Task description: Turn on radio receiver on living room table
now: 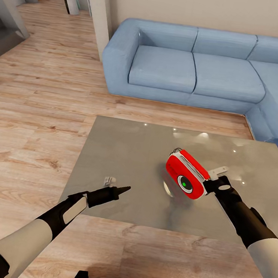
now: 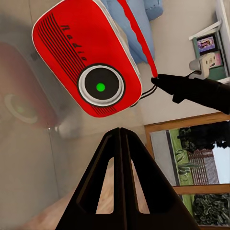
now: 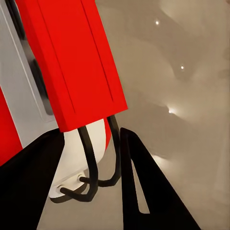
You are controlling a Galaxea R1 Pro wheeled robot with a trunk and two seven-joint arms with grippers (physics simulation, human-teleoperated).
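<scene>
1 radio (image 1: 185,175), 1 table (image 1: 124,154); R claw (image 1: 209,184) gripping handle

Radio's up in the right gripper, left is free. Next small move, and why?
Probably keep the left gripper still; the light on the radio receiver is already green. The right gripper holds the radio tilted above the table, dial facing the closed left fingertips, with a gap between them.

Small white object on table left of radio (image 1: 186,174); sofa (image 1: 194,67) well behind.
</scene>
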